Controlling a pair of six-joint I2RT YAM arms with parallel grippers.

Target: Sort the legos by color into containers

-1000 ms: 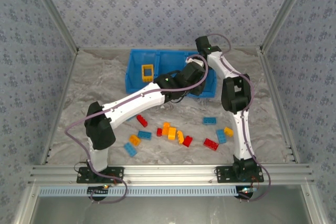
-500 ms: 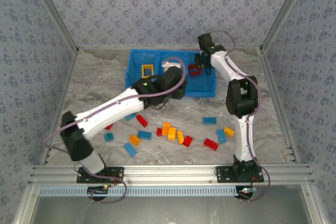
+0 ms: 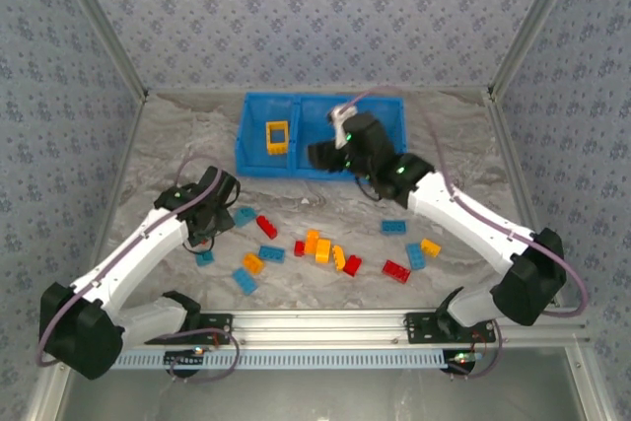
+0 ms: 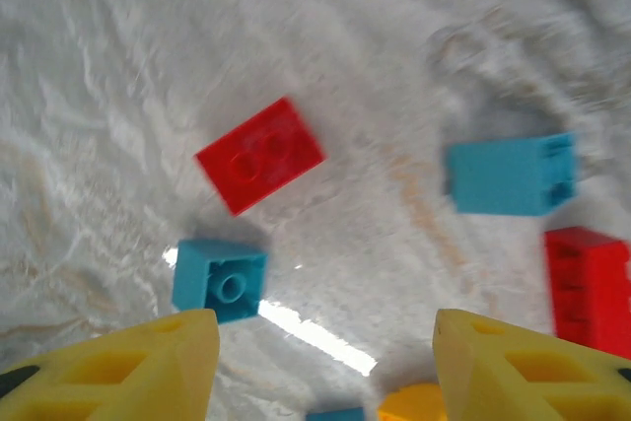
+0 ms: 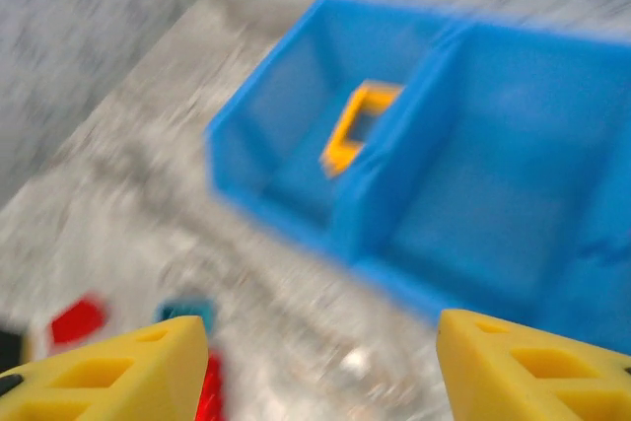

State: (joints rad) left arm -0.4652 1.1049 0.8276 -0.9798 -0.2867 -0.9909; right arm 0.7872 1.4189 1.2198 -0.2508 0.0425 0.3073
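Picking is the step now: left gripper (image 4: 320,330), open and empty, hangs over a red brick (image 4: 259,155) toward the left edge of the table (image 3: 473,145). Right gripper (image 5: 323,334), open and empty too, faces the blue bin (image 5: 394,179) at the far edge. Next, I think, the left should lower and close on that brick.

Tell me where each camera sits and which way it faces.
Top external: above and behind the robot, looking down on the table; both arms and bases show.
Left wrist: on the left arm, facing down at a red brick and a light blue brick; left gripper open at the bottom.
Right wrist: on the right arm, facing the blue bin, blurred; right gripper open at the bottom.
Shared: top and right wrist show the yellow frame piece in the bin's left compartment.
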